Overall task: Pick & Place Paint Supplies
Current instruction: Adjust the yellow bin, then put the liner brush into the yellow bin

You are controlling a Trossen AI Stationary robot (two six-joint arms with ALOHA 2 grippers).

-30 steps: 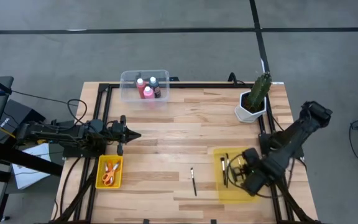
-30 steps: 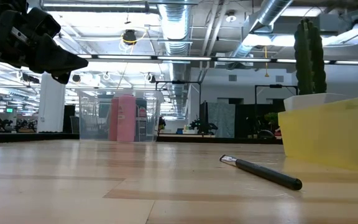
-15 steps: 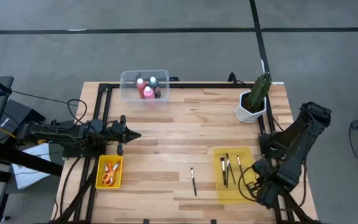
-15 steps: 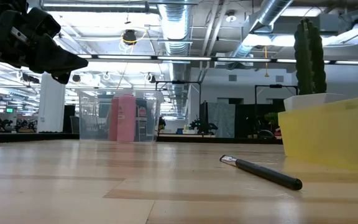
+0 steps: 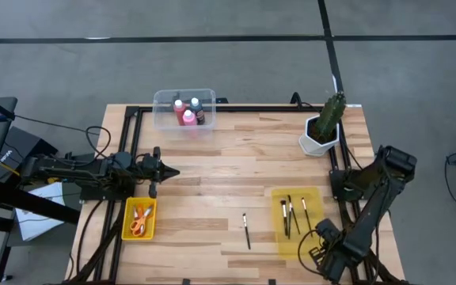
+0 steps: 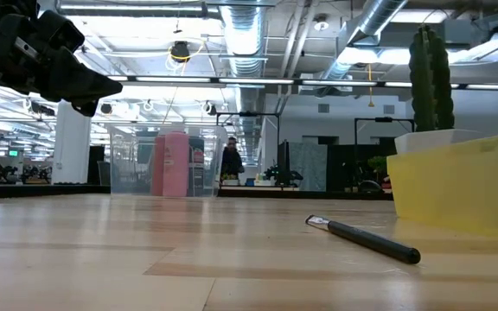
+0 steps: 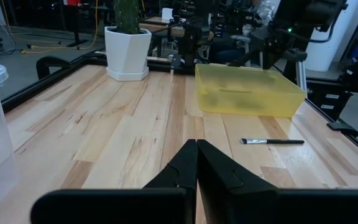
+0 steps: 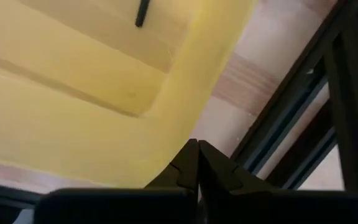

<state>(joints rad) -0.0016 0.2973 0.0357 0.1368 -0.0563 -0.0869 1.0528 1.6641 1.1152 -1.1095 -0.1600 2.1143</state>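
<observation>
Right gripper (image 5: 328, 257) hangs pinched together and empty off the near corner of the yellow bin (image 5: 313, 241) holding four brushes, left gripper (image 5: 167, 172) parked closed, so next I'd expect a reach for the stray brush (image 5: 245, 230) lying mid-bench.

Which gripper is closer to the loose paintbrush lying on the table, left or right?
Right. The right gripper sits at the near corner of the yellow tray, just past it from the brush. The left gripper hovers farther off, toward the table's left side.
</observation>
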